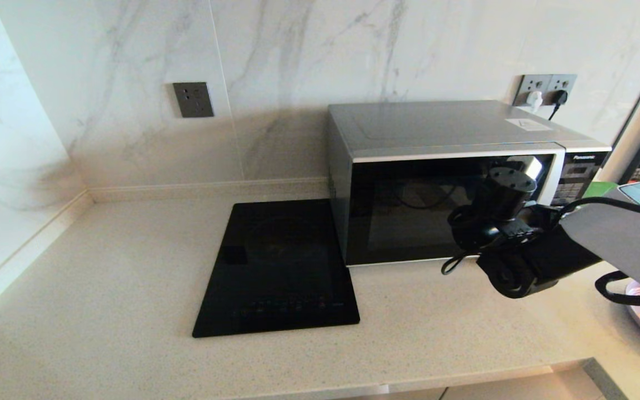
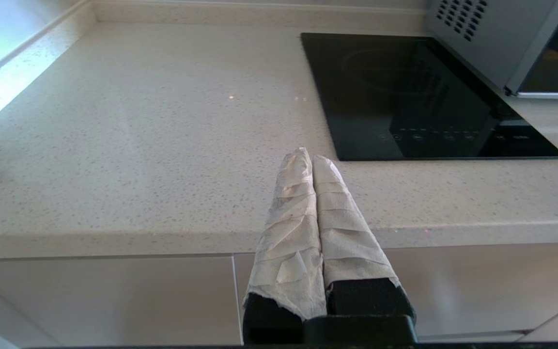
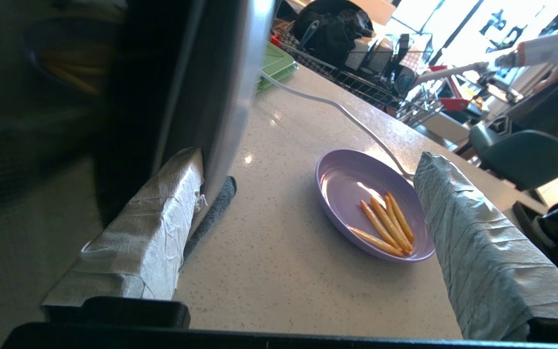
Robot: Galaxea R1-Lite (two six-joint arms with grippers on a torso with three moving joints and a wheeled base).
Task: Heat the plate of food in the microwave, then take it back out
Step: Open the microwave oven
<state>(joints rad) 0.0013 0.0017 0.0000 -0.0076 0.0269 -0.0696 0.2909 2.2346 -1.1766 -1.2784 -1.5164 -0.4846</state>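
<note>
On a speckled pale countertop (image 1: pixel 131 266) against a marble-patterned wall stands the microwave (image 1: pixel 453 166), silver-grey, its dark glass door closed. A flat black glass cooktop (image 1: pixel 281 266) lies just beside it on the robot's left. The right gripper (image 3: pixel 303 203) is held low in front of the microwave's door, near the handle side, its two tape-wrapped fingers (image 3: pixel 148 232) spread wide apart and holding nothing; in the right wrist view one finger lies close against the silver handle (image 3: pixel 233 97), though contact cannot be judged. The plate of food (image 3: pixel 356 194), a pale lilac plate carrying a few golden-yellow sticks, rests on the countertop to the right of the microwave, outside it, seen between the spread fingers and apart from both. A green tray (image 3: pixel 274 63) lies farther back along the counter. The left gripper (image 2: pixel 313 160) hangs off the counter's front edge, its wrapped fingers pressed together on nothing.
</note>
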